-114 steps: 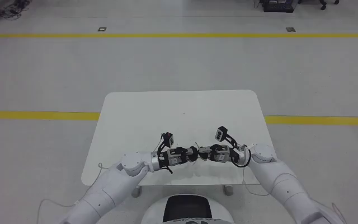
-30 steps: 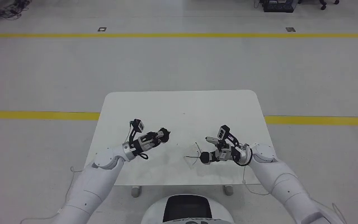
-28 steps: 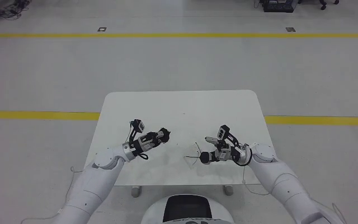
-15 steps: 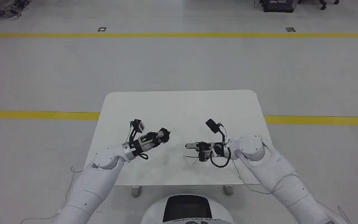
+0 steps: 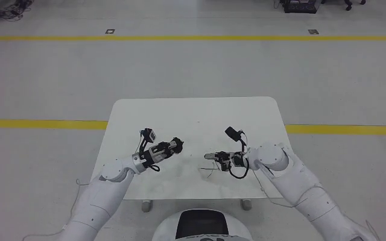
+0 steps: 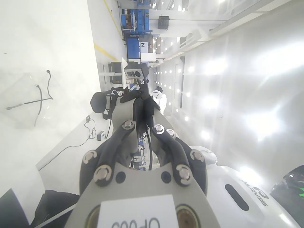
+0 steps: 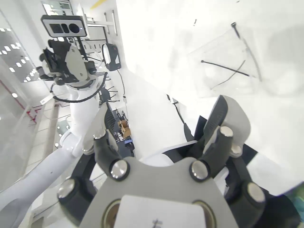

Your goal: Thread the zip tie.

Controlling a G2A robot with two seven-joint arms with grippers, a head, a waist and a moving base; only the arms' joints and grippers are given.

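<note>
Two arms work over one white table [image 5: 193, 111], and I count three zip ties [image 5: 207, 169] on it, all lying on one clear plastic sheet [image 7: 209, 48]. Two tiny dark specks [image 7: 194, 22] sit farther out on the tabletop.

The ties lie in the near half of the table, well in from both side edges and closer to the front edge than the far one. They are just beside the right gripper [image 5: 211, 156], on the robot's side of it, and well apart from the left gripper [image 5: 177, 143]. A broad stretch of tabletop separates the two grippers.

The right gripper's fingers are spread wide with nothing between them. The left gripper's fingers are pressed together, and I can't make out anything pinched there.

The straight tie [image 7: 220, 67] and the thin tie [image 7: 220, 80] cross in an X. The bowed tie [image 7: 234, 25] lies beside them uncrossed, its head end pointing away from the crossing and its tail near the straight tie's tip. Each lies flat as an open strip. From above they are hair-thin, but I can tell that one runs roughly parallel to the table's front edge and another at a slant to it
</note>
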